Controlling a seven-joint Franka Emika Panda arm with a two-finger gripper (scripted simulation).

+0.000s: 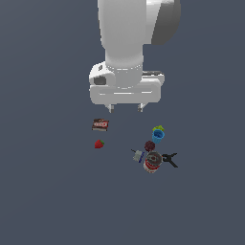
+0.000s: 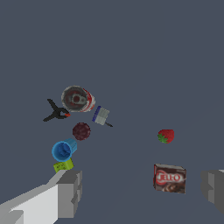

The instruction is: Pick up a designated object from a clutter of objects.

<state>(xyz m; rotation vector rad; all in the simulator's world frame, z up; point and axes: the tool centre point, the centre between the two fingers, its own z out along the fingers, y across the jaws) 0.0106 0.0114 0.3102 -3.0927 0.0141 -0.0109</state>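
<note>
The designated object is a red-and-white soup can (image 1: 152, 162) (image 2: 78, 99) with a metallic rim and dark top, standing within the clutter of objects. Touching or close around it are a black clamp (image 1: 169, 159) (image 2: 55, 113), a small grey-blue piece (image 1: 138, 155) (image 2: 101, 116), a dark red fruit (image 1: 149, 145) (image 2: 81, 131) and a blue cup (image 1: 158, 136) (image 2: 64, 149). My gripper (image 1: 126, 108) (image 2: 142, 192) hangs open high above the floor, up and to the exterior view's left of the can, with nothing between its fingers (image 2: 70, 193).
A strawberry (image 1: 99, 143) (image 2: 166, 136) and a flat brown-and-red box (image 1: 100, 125) (image 2: 169, 178) lie apart on the exterior view's left. A small yellow-green item (image 1: 159, 128) (image 2: 63, 166) sits beside the blue cup. The floor is plain dark grey.
</note>
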